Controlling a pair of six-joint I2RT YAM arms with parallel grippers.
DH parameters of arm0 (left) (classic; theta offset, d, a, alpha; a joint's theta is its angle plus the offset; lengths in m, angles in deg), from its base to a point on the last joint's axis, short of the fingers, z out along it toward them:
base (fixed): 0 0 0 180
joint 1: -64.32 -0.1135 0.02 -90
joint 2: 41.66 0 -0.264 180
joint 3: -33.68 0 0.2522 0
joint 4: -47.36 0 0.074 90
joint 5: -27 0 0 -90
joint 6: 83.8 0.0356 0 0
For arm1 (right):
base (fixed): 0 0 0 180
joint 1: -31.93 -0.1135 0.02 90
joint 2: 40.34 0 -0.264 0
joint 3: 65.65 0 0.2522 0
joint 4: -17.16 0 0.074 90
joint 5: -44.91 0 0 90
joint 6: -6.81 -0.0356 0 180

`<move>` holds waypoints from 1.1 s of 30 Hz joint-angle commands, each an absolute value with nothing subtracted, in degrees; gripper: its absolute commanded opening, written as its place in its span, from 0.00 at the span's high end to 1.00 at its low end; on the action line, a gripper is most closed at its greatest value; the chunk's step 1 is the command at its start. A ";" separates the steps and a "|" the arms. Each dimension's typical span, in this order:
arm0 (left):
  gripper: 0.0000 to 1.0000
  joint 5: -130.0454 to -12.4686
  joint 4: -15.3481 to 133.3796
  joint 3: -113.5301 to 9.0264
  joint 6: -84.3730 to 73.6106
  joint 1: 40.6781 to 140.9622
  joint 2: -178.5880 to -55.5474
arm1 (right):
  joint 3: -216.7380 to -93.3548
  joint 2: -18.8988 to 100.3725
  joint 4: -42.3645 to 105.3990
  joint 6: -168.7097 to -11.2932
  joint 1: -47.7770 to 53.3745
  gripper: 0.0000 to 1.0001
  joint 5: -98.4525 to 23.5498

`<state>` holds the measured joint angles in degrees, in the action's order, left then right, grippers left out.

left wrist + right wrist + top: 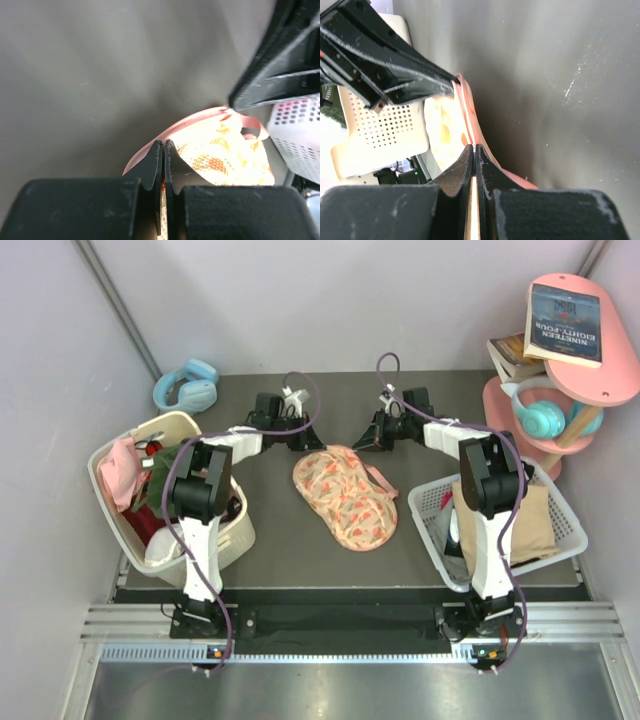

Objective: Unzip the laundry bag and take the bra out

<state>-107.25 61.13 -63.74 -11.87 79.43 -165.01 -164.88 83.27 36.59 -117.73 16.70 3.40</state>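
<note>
The laundry bag (345,497) lay centred on the tabletop (270,540). The left fingers (155,162) and right fingers (464,167) were each pressed together, pinching its far pink trim (180,125).

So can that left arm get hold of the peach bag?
Yes, it seems so: the left gripper is shut on the pink trim of the laundry bag, the right gripper pinching alongside. Nothing blocks it.

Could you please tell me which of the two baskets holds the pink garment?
The cream basket on the left: the pink garment lies at its outer edge. The white basket on the right holds tan fabric instead.
</note>
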 commanded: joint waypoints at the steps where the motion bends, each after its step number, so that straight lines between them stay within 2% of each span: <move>1: 1.00 -102.73 58.92 -62.61 -11.99 76.28 -160.84 | -164.49 79.10 35.58 -116.32 17.34 1.00 2.98; 25: 1.00 -93.57 60.86 -56.81 -12.79 73.29 -153.73 | -163.70 79.10 35.67 -116.15 17.34 1.00 3.33; 26: 0.92 -95.23 60.25 -56.81 -12.18 73.37 -153.55 | -163.87 79.10 35.67 -116.15 17.34 1.00 3.34; 27: 0.66 -96.99 59.63 -56.99 -11.91 73.55 -153.02 | -163.88 79.10 35.58 -116.15 17.42 1.00 3.51; 29: 0.46 -101.48 58.49 -57.86 -10.16 74.16 -152.41 | -164.22 79.36 35.67 -116.06 17.42 1.00 4.03; 30: 0.33 -102.71 58.48 -58.56 -9.19 75.38 -152.23 | -164.23 79.36 35.58 -116.06 17.34 1.00 4.21; 31: 0.27 -103.77 58.92 -60.14 -8.05 76.18 -152.14 | -164.40 79.45 35.58 -116.06 17.42 1.00 4.39; 33: 0.25 -106.05 59.54 -61.99 -6.46 78.28 -152.66 | -164.67 79.45 35.49 -116.06 17.34 1.00 4.83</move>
<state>-99.68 61.41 -57.69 -10.90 74.87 -155.74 -164.14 83.25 36.90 -117.34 17.01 3.03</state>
